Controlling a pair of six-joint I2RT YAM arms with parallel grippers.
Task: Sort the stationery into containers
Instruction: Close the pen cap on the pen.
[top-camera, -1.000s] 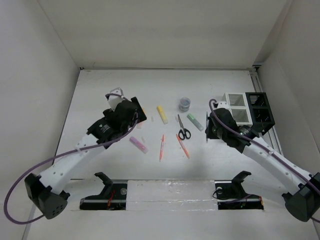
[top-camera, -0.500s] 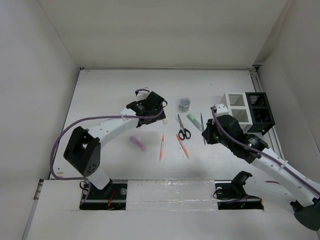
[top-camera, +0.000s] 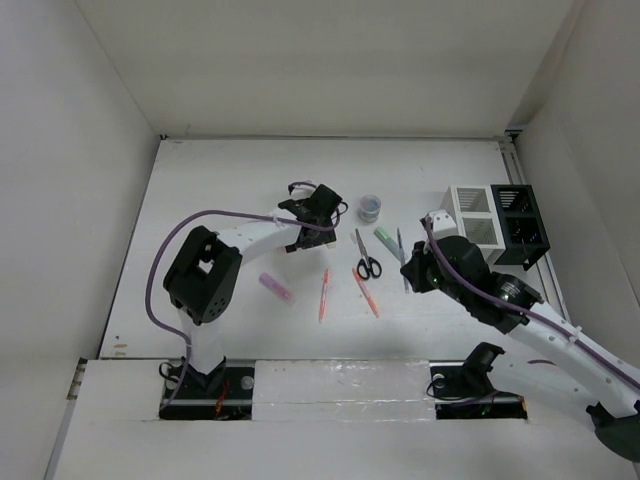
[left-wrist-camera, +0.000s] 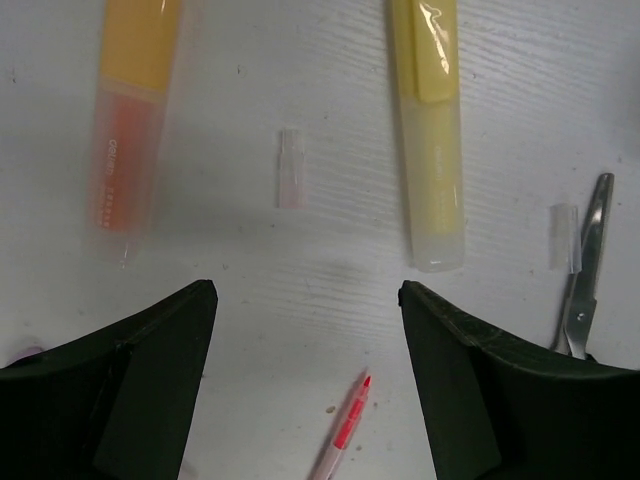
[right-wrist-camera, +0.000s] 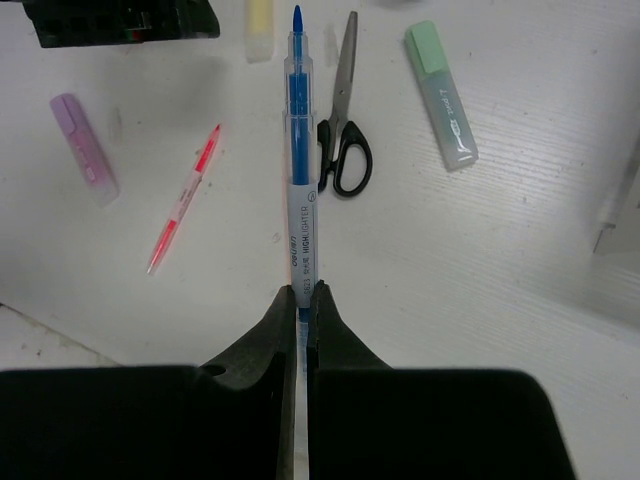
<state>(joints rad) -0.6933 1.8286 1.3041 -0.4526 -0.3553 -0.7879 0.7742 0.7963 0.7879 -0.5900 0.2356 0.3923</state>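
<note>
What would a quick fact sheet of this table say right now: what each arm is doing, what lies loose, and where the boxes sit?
Left fingers: open, empty, over bare table between the orange highlighter and the yellow highlighter
Right fingers: shut on the blue pen
Loose on the table: scissors, green highlighter, purple highlighter, two orange-red pens, grey roll
Containers: white box and black box, side by side at the right
Contents of boxes: cannot tell
</note>
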